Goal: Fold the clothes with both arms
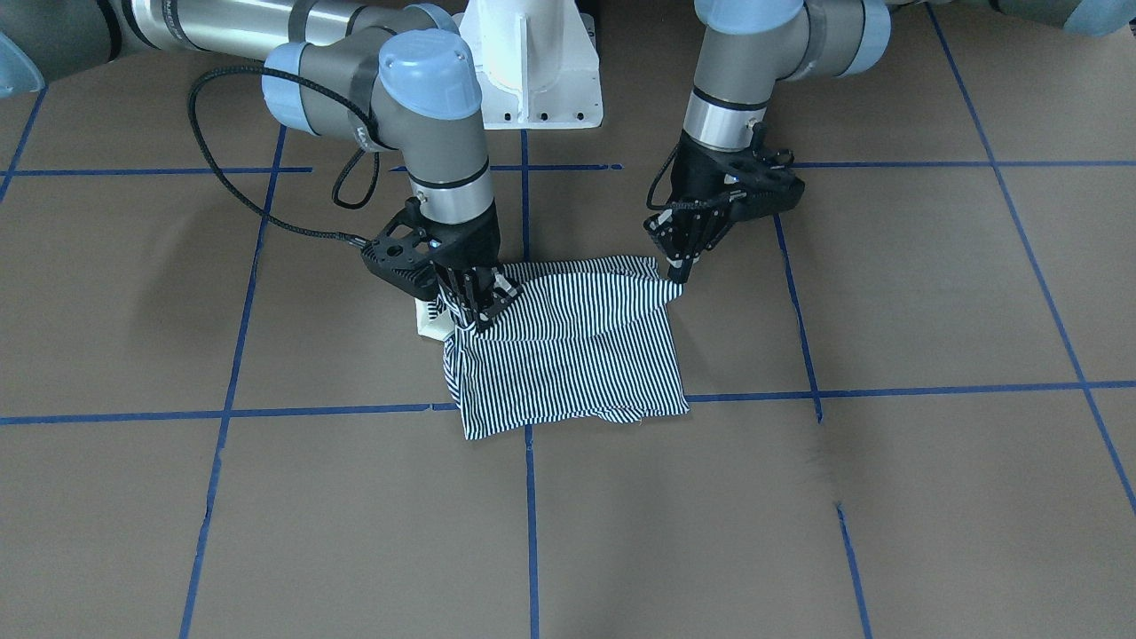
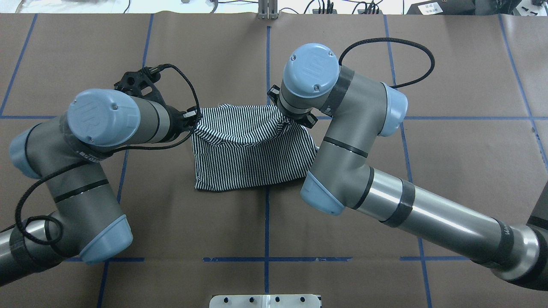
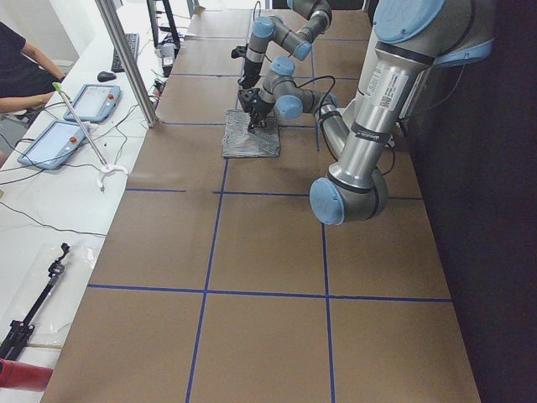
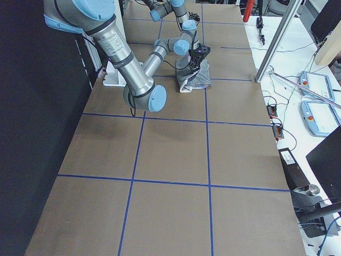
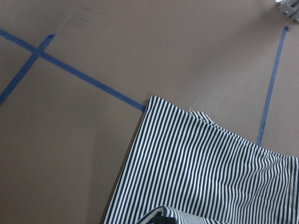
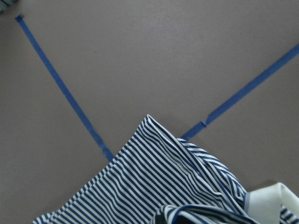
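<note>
My left claw (image 1: 683,271) and right claw (image 1: 475,312) are both clenched on the striped polo shirt (image 1: 577,355) lying on the table (image 1: 887,293) — one at a corner, one by the cream collar (image 1: 432,327). The gripped edge runs claw to claw, so I'd fold across it, arms together.

An embossed "UR" logo stands on the left arm's joint cap (image 2: 102,117) and the right arm's joint cap (image 2: 312,68). Smaller lettering elsewhere is unreadable.

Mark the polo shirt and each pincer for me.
polo shirt (image 1: 577,355), front-facing view, middle of the striped panel.
left pincer (image 1: 682,272), front-facing view, fingertips at the shirt's corner.
right pincer (image 1: 475,312), front-facing view, fingertips in bunched cloth.
</note>
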Tool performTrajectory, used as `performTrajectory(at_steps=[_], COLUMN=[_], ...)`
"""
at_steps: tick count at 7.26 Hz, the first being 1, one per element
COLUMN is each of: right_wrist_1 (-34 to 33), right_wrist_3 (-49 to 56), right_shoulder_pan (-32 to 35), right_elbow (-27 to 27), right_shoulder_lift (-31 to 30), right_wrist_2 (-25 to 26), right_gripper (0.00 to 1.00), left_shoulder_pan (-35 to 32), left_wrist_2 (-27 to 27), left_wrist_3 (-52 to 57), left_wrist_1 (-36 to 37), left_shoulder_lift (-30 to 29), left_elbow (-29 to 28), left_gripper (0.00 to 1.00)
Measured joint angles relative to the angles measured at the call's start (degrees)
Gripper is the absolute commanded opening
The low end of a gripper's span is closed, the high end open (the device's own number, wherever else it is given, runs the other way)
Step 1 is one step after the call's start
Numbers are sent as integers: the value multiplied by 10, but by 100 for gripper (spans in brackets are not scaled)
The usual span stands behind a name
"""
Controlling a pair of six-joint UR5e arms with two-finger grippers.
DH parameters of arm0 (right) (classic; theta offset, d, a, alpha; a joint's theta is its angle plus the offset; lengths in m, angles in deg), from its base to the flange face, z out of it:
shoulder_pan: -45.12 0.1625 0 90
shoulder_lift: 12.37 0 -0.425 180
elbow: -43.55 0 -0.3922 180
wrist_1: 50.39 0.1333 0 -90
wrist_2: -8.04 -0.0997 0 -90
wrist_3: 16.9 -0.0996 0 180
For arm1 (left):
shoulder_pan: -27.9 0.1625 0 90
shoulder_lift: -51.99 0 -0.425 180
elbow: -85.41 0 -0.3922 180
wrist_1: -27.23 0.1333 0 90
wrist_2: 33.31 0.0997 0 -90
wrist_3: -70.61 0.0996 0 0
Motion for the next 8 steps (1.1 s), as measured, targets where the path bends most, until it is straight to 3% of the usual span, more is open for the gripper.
performTrajectory(at_steps=[1, 2, 3, 5, 6, 7, 8], right_wrist_1=[38, 89, 131, 161, 164, 164, 165], right_wrist_3=[2, 5, 14, 43, 48, 51, 55], right_shoulder_pan=[11, 24, 44, 85, 95, 99, 100], right_elbow=[63, 149, 220, 263, 259, 231, 186], right_shoulder_lift=[24, 60, 91, 106, 102, 82, 47], right_wrist_2=[-5, -9, -25, -75, -87, -93, -99], right_gripper=[76, 82, 99, 99, 99, 99, 100], left_shoulder_pan=[-16, -35, -53, -66, -67, -68, -67], left_wrist_2=[2, 6, 10, 12, 12, 11, 8], left_wrist_3=[17, 47, 78, 101, 103, 102, 102], left_wrist_1=[-44, -83, -108, -123, -124, -124, -122], left_shoulder_lift=[-13, -28, -39, -46, -47, -49, -51], left_elbow=[-54, -104, -135, -150, -149, -143, -135], left_gripper=[23, 33, 35, 35, 24, 0, 0])
